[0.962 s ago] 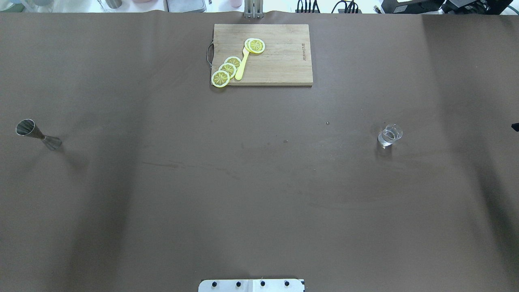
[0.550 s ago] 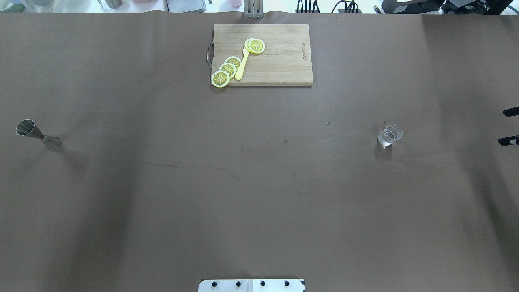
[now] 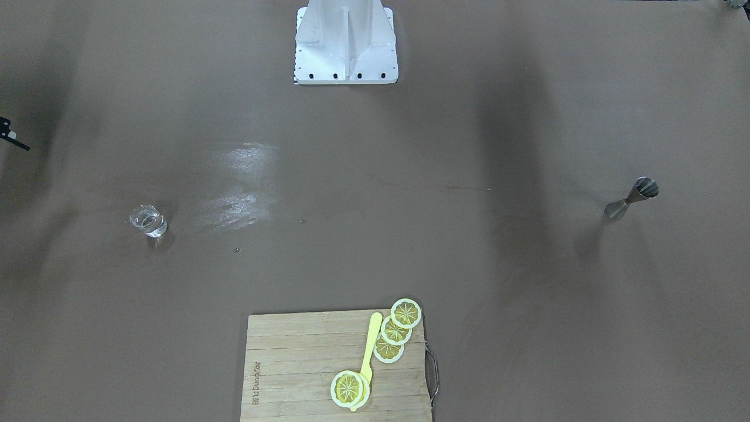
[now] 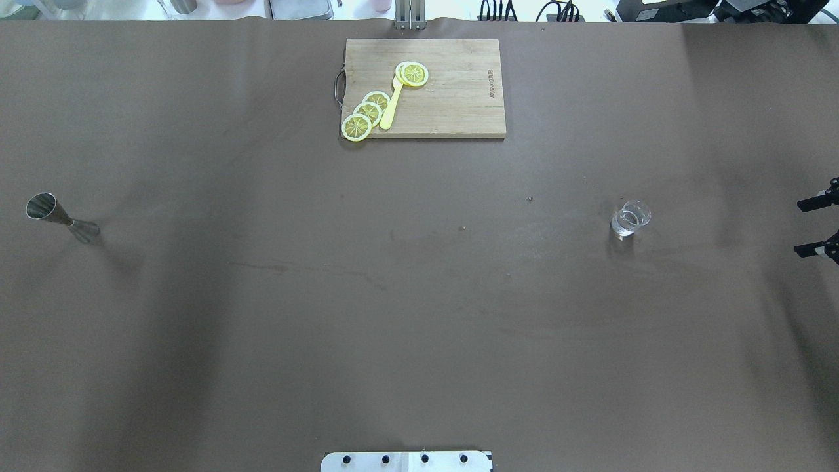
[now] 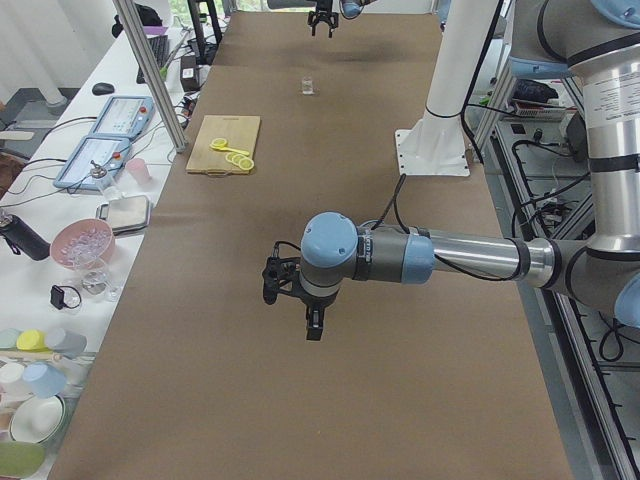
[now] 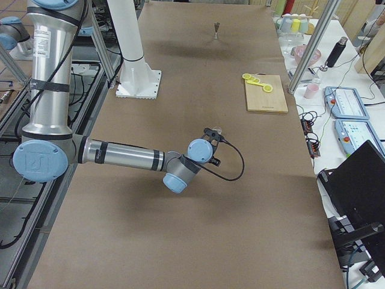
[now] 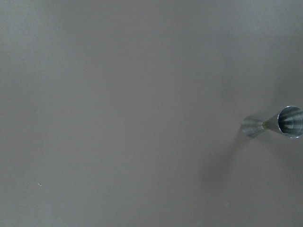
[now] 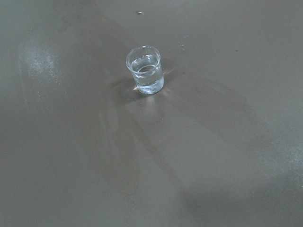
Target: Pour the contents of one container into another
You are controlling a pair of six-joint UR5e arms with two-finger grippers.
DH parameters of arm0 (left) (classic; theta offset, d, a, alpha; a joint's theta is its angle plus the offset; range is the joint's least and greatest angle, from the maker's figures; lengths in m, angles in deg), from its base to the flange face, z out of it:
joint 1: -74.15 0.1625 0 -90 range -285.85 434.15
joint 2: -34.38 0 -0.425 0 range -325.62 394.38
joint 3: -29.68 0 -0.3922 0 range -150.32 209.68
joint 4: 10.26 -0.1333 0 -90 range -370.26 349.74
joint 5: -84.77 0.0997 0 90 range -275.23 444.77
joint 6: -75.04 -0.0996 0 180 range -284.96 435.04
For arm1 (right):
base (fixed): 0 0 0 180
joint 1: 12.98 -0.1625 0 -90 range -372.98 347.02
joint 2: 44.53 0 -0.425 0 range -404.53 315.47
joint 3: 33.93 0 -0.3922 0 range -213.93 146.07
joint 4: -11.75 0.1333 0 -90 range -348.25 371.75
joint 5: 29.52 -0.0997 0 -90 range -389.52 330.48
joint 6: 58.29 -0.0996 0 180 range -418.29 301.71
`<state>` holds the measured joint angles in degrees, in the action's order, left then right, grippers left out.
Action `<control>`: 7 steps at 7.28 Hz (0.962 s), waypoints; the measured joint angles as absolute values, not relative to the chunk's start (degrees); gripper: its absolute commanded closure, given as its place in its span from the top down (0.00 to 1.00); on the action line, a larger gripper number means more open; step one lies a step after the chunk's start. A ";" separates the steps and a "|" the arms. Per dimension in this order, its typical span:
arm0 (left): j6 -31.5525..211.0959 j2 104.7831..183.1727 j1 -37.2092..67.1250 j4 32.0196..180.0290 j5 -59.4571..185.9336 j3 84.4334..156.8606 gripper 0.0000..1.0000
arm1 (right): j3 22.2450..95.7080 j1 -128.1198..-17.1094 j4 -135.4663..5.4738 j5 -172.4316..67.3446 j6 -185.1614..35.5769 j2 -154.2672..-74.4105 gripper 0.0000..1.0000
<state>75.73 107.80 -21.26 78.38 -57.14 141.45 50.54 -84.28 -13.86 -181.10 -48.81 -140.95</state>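
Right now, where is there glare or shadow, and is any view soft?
Exterior front-facing: bright glare on the table near the glass cup. Right wrist-mounted: light streaks fan from the cup. Left wrist-mounted: slightly soft; the jigger throws a faint shadow. Overhead: broad dark bands.

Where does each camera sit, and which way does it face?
Front-facing: across the table, facing the robot, steeply down; shows its base.
Overhead: behind the robot, looking down; open right gripper at edge.
Left side: table's end, along it; left gripper near.
Right side: opposite end; right arm near.
Left wrist: down onto jigger; no body.
Right wrist: down onto glass cup; no body.
Both top views share the cutting board.
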 measured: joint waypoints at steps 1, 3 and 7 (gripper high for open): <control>75.83 105.81 -21.33 78.35 -57.43 142.20 0.98 | 48.79 -82.78 -10.72 -181.06 -49.20 -139.97 1.00; 77.60 104.49 -21.45 78.25 -57.24 141.87 0.98 | 44.46 -80.10 -4.30 -179.49 -49.45 -136.57 0.98; 90.33 104.21 -20.92 78.20 -57.75 142.27 0.98 | 36.85 -73.99 6.05 -172.14 -49.50 -128.56 0.96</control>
